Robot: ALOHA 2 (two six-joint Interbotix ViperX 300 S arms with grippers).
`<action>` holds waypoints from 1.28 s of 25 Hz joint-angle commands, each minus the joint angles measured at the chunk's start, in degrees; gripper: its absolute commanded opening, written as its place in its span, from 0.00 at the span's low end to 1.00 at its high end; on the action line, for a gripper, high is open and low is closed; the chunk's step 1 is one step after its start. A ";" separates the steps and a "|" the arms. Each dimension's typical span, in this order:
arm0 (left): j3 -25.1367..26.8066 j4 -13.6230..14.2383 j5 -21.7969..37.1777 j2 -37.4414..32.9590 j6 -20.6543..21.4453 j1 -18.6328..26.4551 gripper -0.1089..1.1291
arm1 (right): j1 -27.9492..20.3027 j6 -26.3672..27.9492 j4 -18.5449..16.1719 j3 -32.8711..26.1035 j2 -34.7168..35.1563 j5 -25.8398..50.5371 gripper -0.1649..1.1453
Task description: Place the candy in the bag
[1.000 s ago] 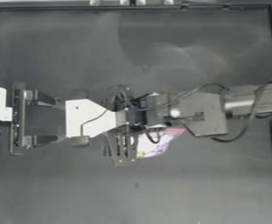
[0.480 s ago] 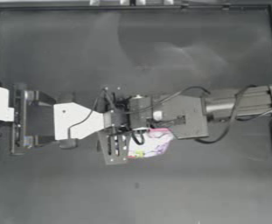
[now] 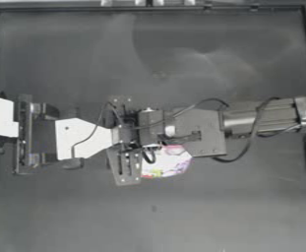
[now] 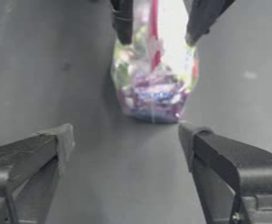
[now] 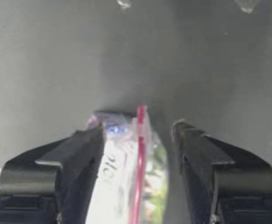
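The bag [image 3: 167, 161] is sitting near the middle of the dark counter [image 3: 181, 59], under the right arm's wrist in the top view. The right gripper [image 5: 139, 131] is reaching in from the right and straddling the bag at its pink-red strip [image 5: 141, 144]; its fingers [image 5: 94, 140] are standing apart, one pressing against the clear plastic and the other showing a gap beside the strip, so no firm clamp is being shown. The left gripper [image 4: 125, 133] is reaching in from the left and hovering just short of the bag's lower end, its fingers [image 4: 65, 138] spread wide and touching nothing. In the left wrist view the bag [image 4: 155, 83] is appearing upright between the right arm's dark fingers, with yellow, pink and white contents showing through. The candy is appearing inside the bag in the left wrist view. Judged from this layout, the step in hand is securing and presenting the bag, not inserting anything. The next move is likely calling for the right fingers to close on the strip edge while the left fingers take the opposite wall, so the mouth can be pulled open; thin plastic may be slipping.
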 commanded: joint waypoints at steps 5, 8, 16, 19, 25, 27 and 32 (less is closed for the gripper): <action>-0.53 -0.09 -0.35 0.00 0.00 0.00 0.90 | -0.09 -0.35 0.88 -2.29 -0.97 0.18 0.76; -0.18 0.00 -0.35 0.00 0.00 0.00 0.90 | -0.09 -0.35 0.97 -2.29 -0.97 0.26 0.76; 0.09 0.00 -0.44 0.00 0.00 0.00 0.91 | 0.00 -0.35 1.67 -2.64 -0.44 0.35 0.76; 0.18 -0.09 -0.44 0.00 0.00 0.09 0.90 | 0.00 -0.44 1.67 -3.16 -0.18 0.44 0.75; 0.18 0.00 -0.44 0.00 0.00 0.00 0.90 | 0.09 -1.14 2.02 -3.96 0.26 1.85 0.65; 0.18 0.00 -0.44 0.00 0.00 0.00 0.90 | 0.09 -1.14 2.29 -3.96 0.35 1.93 0.64; 0.26 0.00 -0.44 -0.09 0.00 0.00 0.91 | 0.09 -1.23 2.29 -3.96 0.62 1.93 0.64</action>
